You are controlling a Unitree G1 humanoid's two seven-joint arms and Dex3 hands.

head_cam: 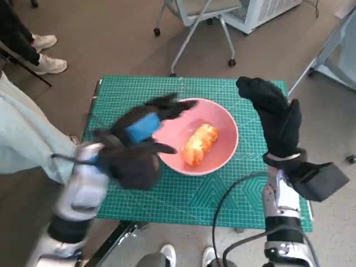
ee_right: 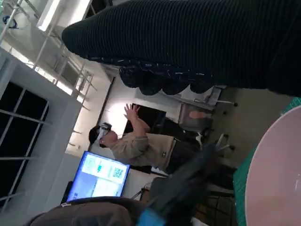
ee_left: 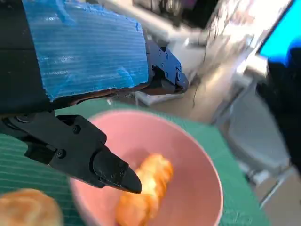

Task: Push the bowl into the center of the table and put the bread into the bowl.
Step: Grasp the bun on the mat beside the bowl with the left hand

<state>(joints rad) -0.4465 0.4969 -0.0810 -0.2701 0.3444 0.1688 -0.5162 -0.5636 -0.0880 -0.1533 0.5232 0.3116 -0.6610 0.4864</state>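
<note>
Green cutting mat covers the table. At its left a person's pale trouser leg shows, with white shoes farther off. The left hand hovers over the bowl's left rim, fingers apart, holding nothing. The left wrist view shows a second, blurred bun-like thing beside the bowl, though I cannot tell what it is. The pink bowl sits about mid-table with the bread lying inside. The right hand stands raised just beside the bowl's right rim, fingers released, apparently empty.
</note>
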